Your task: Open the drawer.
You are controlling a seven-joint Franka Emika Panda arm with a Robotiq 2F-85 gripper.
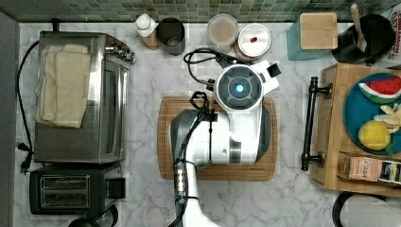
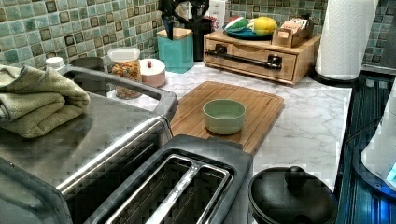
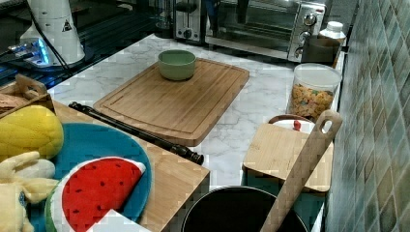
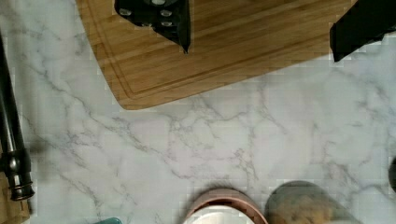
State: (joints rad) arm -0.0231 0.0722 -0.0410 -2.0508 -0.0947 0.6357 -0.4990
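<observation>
Task not started as far as the frames show: the drawer [image 2: 252, 58] sits flush in its wooden box at the far end of the surface [image 2: 303, 121] in the left view, front panel closed, long black bar handle [image 2: 243, 57] untouched. In the top view the box is at the top view's right edge with the handle [image 1: 309, 124] facing the cutting board [image 1: 165, 142]; a teal plate with toy fruit [image 1: 373, 113] rides on top of the box. Arm [image 1: 222, 137] hangs over the cutting board, well apart from the handle. In the wrist view the tool [image 4: 261, 28] has its two black fingers [image 4: 173, 21] spread wide, nothing between them, looking down at the board corner and bare marble; the handle end [image 4: 14, 158] shows at the frame edge. Green bowl [image 2: 224, 115] sits on the board, likely not in the way. Left to do, by judgement: travel to the handle, line the fingers up across the bar, close on it, pull straight out toward the board. Whole pull remains
</observation>
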